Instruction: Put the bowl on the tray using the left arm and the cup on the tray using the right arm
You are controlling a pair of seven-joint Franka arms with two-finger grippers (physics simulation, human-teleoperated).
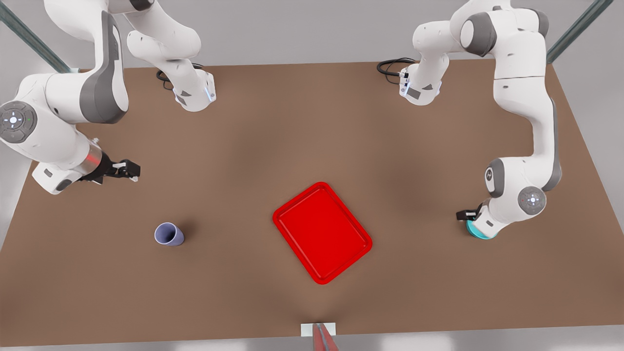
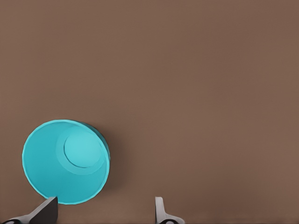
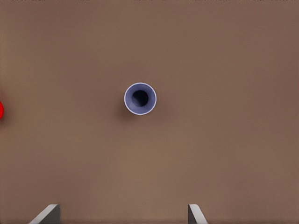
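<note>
The teal bowl (image 1: 481, 235) stands on the brown table at the front view's right, mostly hidden under the left arm's wrist. My left gripper (image 1: 467, 215) hovers just over it, open; in the left wrist view the bowl (image 2: 65, 161) lies beside one fingertip (image 2: 46, 208), off to the side of the gripper (image 2: 103, 214). The lavender cup (image 1: 169, 234) stands upright at the front view's left. My right gripper (image 1: 126, 169) hangs open above the table, away from the cup (image 3: 140, 98). The red tray (image 1: 321, 233) lies in the middle with nothing on it; a sliver of it (image 3: 1, 110) shows in the right wrist view.
Both arm bases (image 1: 195, 92) (image 1: 420, 87) with black cables stand at the table's back edge. A small white block with a red part (image 1: 319, 334) sits at the front edge. Open brown tabletop lies between the cup, the tray and the bowl.
</note>
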